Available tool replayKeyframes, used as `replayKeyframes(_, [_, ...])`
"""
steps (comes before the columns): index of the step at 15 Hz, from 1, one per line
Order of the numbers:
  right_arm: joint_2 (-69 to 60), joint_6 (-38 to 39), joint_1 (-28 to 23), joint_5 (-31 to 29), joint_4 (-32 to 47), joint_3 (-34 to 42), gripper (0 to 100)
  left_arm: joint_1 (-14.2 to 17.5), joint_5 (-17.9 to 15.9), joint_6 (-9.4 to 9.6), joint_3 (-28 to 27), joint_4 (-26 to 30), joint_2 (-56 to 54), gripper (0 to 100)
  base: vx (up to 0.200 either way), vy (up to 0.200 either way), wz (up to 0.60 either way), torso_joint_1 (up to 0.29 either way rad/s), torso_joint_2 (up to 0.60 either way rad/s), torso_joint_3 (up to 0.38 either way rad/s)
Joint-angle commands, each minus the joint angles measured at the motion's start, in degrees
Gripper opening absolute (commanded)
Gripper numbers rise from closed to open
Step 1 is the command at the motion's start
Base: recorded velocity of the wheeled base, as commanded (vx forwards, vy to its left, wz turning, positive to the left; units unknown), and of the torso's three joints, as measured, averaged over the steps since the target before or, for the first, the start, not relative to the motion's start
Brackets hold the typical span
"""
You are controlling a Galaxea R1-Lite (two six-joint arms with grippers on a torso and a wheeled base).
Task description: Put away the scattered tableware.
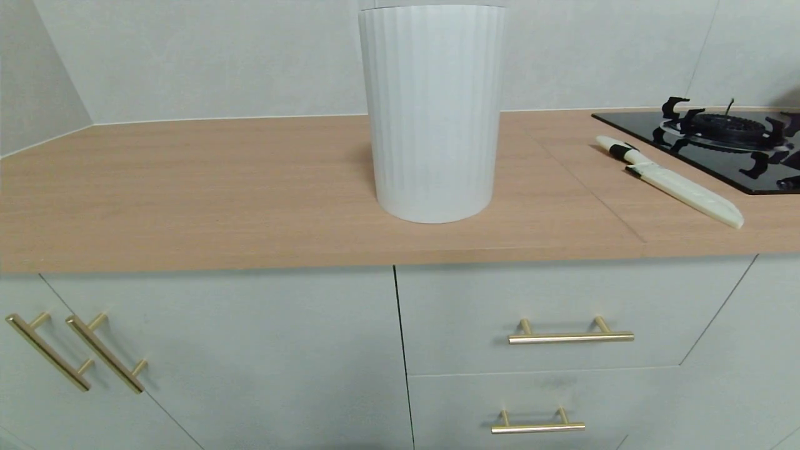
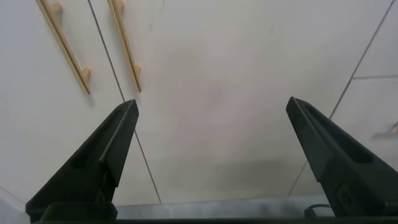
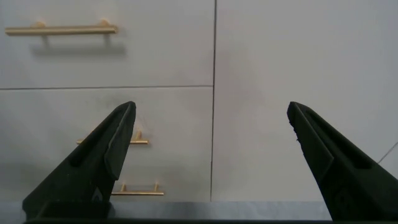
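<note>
Bright, even light leaves a faint shadow beside the white canister (image 1: 431, 112) on the counter (image 1: 187, 187); the hob (image 1: 719, 161) gleams.

The right gripper (image 3: 211, 107), spread wide, faces what look like pale drawer fronts (image 3: 124, 62) with brass handles (image 3: 61, 28)

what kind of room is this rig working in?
Most likely a kitchen. A wooden countertop runs over pale drawer fronts, each with a brass handle. A gas hob is set into the counter at the right, and a white knife lies beside it.
</note>
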State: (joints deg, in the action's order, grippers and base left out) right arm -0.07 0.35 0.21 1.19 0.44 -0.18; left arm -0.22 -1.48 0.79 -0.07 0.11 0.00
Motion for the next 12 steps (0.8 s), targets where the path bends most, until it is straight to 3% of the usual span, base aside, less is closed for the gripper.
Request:
replayKeyframes(1, [0.1,0.0,0.1,0.0,0.0,0.0,100,0.0,0.0,0.0,0.0,0.0,0.0,100,0.0,0.0,0.0,0.056,-0.3,-0.369])
replayKeyframes(12, [0.1,0.0,0.1,0.0,0.0,0.0,100,0.0,0.0,0.0,0.0,0.0,0.0,100,0.0,0.0,0.0,0.122,-0.49,-0.333])
